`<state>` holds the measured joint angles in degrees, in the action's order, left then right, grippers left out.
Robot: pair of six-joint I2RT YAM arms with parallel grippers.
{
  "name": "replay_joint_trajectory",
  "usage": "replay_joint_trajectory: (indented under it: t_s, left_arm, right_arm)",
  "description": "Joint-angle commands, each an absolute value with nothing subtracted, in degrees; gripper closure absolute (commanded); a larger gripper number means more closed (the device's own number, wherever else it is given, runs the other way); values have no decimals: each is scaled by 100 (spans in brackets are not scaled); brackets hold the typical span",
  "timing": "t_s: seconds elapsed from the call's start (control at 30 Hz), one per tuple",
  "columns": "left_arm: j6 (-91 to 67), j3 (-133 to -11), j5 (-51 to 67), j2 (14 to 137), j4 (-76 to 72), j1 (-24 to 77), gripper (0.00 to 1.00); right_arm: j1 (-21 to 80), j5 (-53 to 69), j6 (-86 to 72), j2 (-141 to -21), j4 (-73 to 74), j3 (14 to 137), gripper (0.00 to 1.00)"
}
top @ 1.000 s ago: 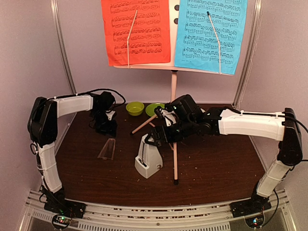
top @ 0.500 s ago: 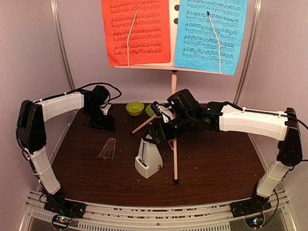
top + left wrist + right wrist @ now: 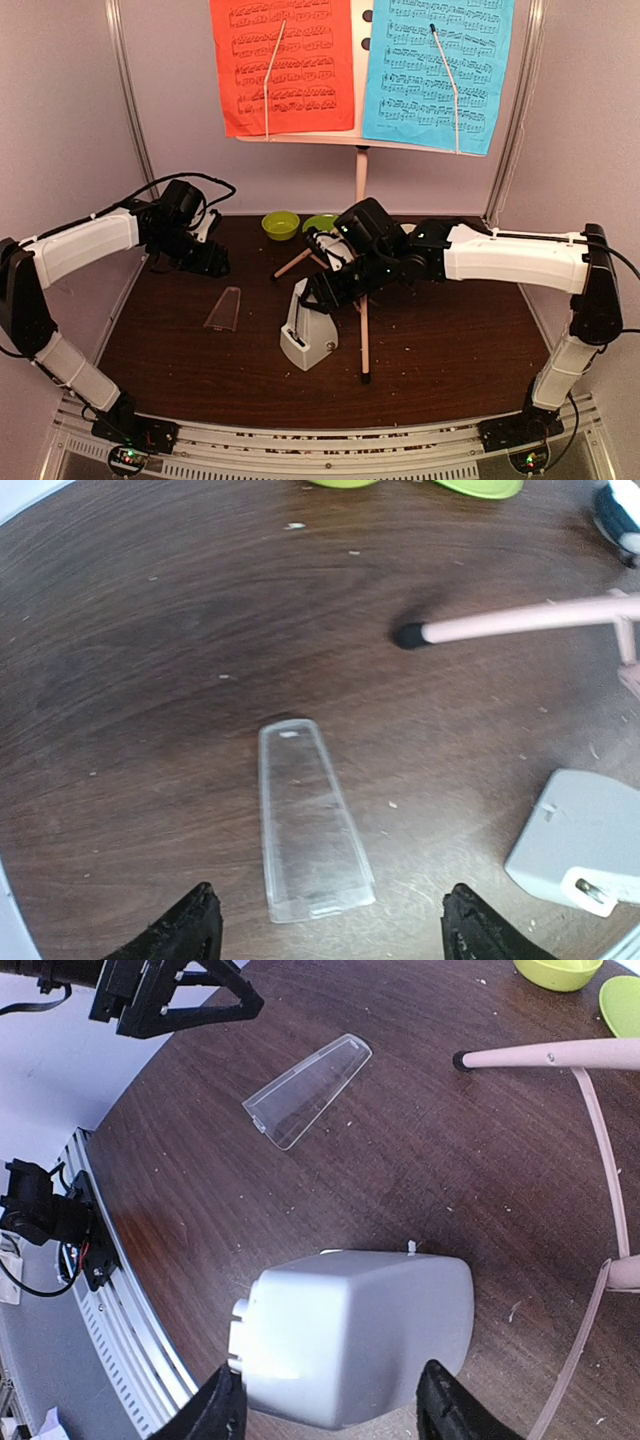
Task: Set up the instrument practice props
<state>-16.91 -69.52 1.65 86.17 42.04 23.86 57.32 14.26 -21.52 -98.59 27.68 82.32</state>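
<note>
I am holding my right arm stretched in low from the right side, wrist bent down over the white metronome [image 3: 305,335]. It is standing near the middle of the surface [image 3: 460,340], just left of the front leg of the pink music stand [image 3: 360,185]. My right jaws are sitting on either side of its top, close against both faces. I cannot tell whether they are pressing on it.

I am keeping my left arm bowed out over the back left part, with the left jaws spread wide and nothing between them. They are hanging above the clear cover [image 3: 308,820], which is lying flat, apart from the metronome.

The red page [image 3: 285,65] and cyan page [image 3: 440,70] are sitting side by side on the stand's desk. Two green dishes [image 3: 281,224] are crowding the far edge by the pole. Broad surface is showing toward the near edge and right of the front leg.
</note>
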Motion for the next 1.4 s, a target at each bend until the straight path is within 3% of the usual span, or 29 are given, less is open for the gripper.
replay_joint_trajectory:
  t_s: [0.0,0.5,0.73,0.83,1.13,1.37]
  left_arm:
    - [-1482,-6660,582,8194,3559,2577,23]
    - [-1266,-4939,1570,6791,1701,3374,31]
    - [-1623,-4489,800,6492,1049,4159,31]
    - [-1798,-4410,306,6474,819,4539,29]
    - [-2197,-4244,-121,6811,586,4808,30]
    - [-2682,-4091,-540,7225,534,4702,36]
  right_arm:
    - [5745,1388,-1801,-9835,2722,8293,45]
    - [5602,2498,-426,-10030,2619,8472,63]
    - [5489,2964,22,-10066,2519,8450,67]
    - [5482,3113,108,-10075,2547,8473,60]
    - [5515,2961,165,-9711,2522,8340,24]
    - [5704,1249,-475,-9055,2394,7578,23]
